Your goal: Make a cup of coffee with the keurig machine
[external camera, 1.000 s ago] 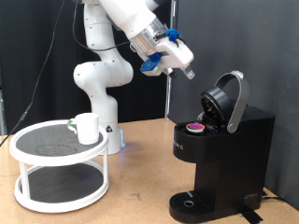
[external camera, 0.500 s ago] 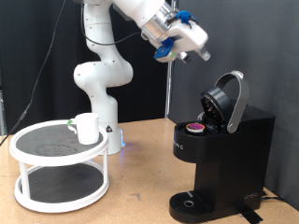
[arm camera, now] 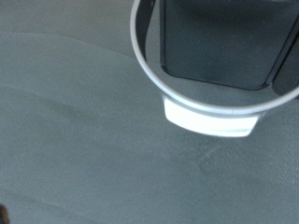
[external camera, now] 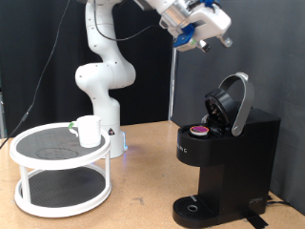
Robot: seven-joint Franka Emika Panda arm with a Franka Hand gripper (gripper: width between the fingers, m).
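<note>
The keurig machine (external camera: 229,157) stands at the exterior view's right with its rounded lid (external camera: 234,101) hinged open. A pod with a pink top (external camera: 199,130) sits in its holder. The white cup (external camera: 89,131) stands on the top shelf of a round white rack (external camera: 57,181) at the left. My gripper (external camera: 225,38) is high up, above the open lid and well clear of it, with nothing visible between its fingers. The wrist view shows no fingers, only the silver hoop of the lid (arm camera: 142,58) and a dark part of the machine (arm camera: 220,42) below me.
The white robot base (external camera: 100,86) stands behind the rack. A small green-rimmed thing (external camera: 72,127) is on the cup's handle. The wooden tabletop (external camera: 143,200) lies between rack and machine. A silver pole (external camera: 172,86) rises behind the machine.
My gripper has risen and moved to the exterior view's right, from beside the lid to above it. The cup, the pod and the lid have not moved.
</note>
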